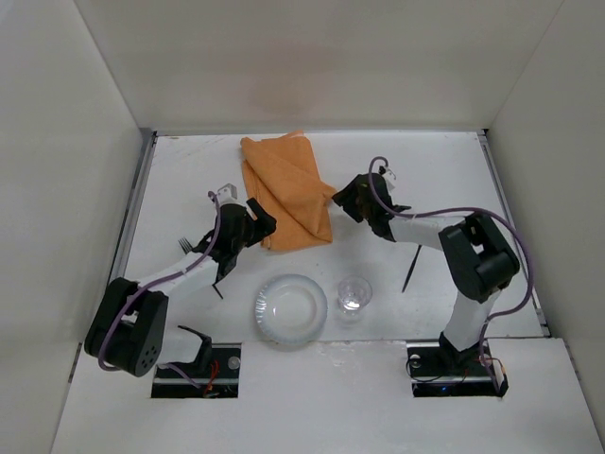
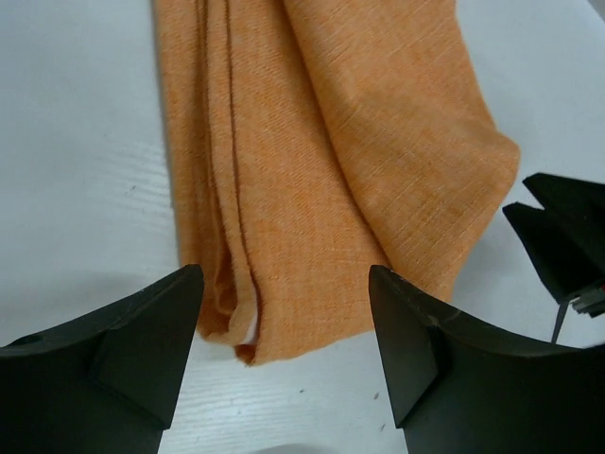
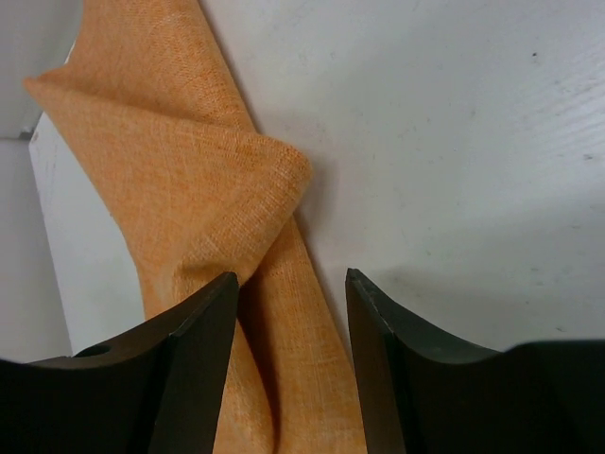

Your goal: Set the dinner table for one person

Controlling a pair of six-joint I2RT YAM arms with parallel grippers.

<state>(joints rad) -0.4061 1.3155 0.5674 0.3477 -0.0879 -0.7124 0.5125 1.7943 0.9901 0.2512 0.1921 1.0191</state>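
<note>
Broadly, the dinner table (image 1: 189, 170) is seen as the white surface filling the walled enclosure, with both arm bases mounted at its near edge. An orange cloth (image 1: 288, 194) is laid loosely folded on its far middle part. A clear plate (image 1: 290, 310) is set near the front edge, and a glass (image 1: 354, 295) is stood upright just beside it on the right. A fork (image 1: 185, 245) is partly hidden by the left arm, and a slim dark utensil (image 1: 411, 268) is laid under the right arm; its kind cannot be told.

The left gripper (image 2: 288, 322) is held at the cloth's near left corner with its fingers wide apart, and the cloth's edge is seen between them. The right gripper (image 3: 291, 312) is placed at the cloth's right edge, its fingers parted with a fold of cloth lying between them.
</note>
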